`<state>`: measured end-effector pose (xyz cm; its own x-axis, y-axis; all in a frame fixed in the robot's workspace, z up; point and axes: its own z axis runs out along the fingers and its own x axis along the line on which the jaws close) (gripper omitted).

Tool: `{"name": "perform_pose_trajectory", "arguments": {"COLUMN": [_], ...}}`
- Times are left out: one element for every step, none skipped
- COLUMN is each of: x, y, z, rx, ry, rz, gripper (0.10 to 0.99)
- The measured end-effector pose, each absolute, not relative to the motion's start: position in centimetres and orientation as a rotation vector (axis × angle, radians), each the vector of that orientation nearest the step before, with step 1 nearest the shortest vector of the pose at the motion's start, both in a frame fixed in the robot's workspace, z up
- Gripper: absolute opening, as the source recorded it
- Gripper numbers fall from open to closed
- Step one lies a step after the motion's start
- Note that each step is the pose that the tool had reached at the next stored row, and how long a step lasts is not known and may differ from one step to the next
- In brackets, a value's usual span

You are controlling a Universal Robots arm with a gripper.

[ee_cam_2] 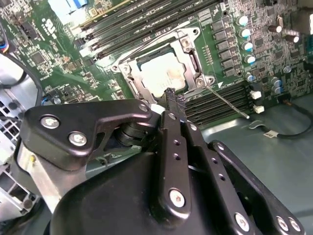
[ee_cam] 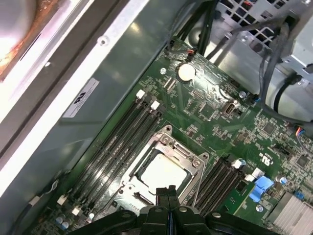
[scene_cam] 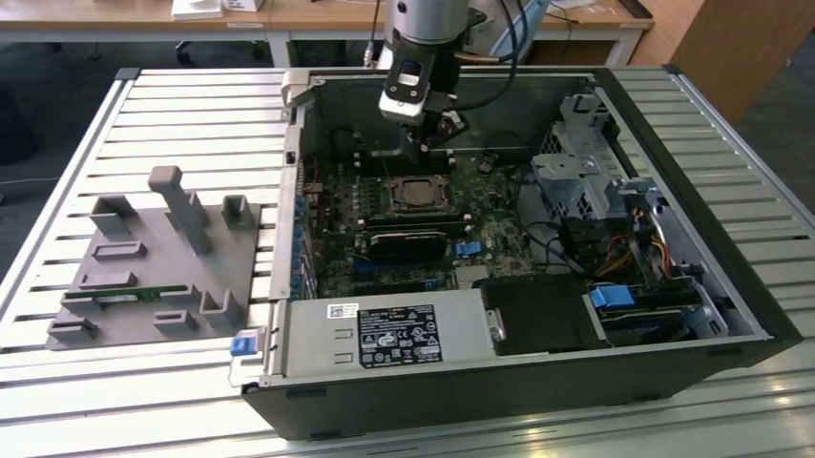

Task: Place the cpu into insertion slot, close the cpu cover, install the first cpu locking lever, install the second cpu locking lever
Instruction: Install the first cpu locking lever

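Black metal comes first: the gripper's (ee_cam_2: 172, 98) own body crowds the near part of the second wrist view and cuts off the near edge of the socket, so you cannot check that side. In both wrist views its two fingers are pressed together with nothing between them, the tips just above the near edge of the cpu cover (ee_cam_2: 191, 51). You cannot tell whether they touch it. Beyond the tips the cpu (ee_cam_2: 159, 73) lies flat in the insertion slot (ee_cam_2: 190, 61). Its dull silver top shows through the window of the cover, which lies down over it. A thin silver lever (ee_cam_2: 227, 102) runs out from one corner of the socket across the memory slots (ee_cam_2: 205, 110); whether it is latched is hard to make out. Farther off, in the exterior view, you see the computer case (scene_cam: 510, 405) lying open on the slatted table (scene_cam: 191, 95). It holds the green board (scene_cam: 503, 205), a silver power box (scene_cam: 382, 334) and a tangle of cables (scene_cam: 567, 248). On the exterior view's left a grey holder (scene_cam: 128, 277) sits on the table, apart from the case, with a small green strip (scene_cam: 121, 296) in one of its grooves.
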<state>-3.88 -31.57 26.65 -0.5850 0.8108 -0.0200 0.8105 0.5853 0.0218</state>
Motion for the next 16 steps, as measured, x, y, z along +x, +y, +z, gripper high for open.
{"name": "perform_pose_trajectory", "arguments": {"x": [-3.88, -3.89, -3.88, -3.88, -3.88, -3.88, -3.88, -3.88, -3.88, -3.88, -3.88, -3.88, -3.88, -3.88, -3.88, -3.89], "y": [-31.57, -31.57, -31.57, -31.57, -31.57, -31.57, -31.57, -31.57, -31.57, -31.57, -31.57, -31.57, -31.57, -31.57, -31.57, -31.57], "z": [26.65, 26.65, 26.65, 26.65, 26.65, 26.65, 26.65, 26.65, 26.65, 26.65, 26.65, 26.65, 26.65, 26.65, 26.65, 26.65], "rx": [1.406, 1.394, 1.381, 1.368, 1.355, 1.341, 1.325, 1.309, 1.294, 1.278, 1.261, 1.245, 1.229, 1.213, 1.197, 1.18], "ry": [2.778, 2.785, 2.791, 2.797, 2.804, 2.811, 2.818, 2.826, 2.833, 2.84, 2.848, 2.855, 2.862, 2.869, 2.876, 2.883], "rz": [0.016, 0.017, 0.017, 0.017, 0.017, 0.017, 0.018, 0.018, 0.018, 0.018, 0.019, 0.019, 0.019, 0.019, 0.019, 0.02], "gripper": [0.106, 0.106, 0.106, 0.106, 0.106, 0.106, 0.106, 0.106, 0.106, 0.106, 0.106, 0.106, 0.106, 0.106, 0.106, 0.106]}}
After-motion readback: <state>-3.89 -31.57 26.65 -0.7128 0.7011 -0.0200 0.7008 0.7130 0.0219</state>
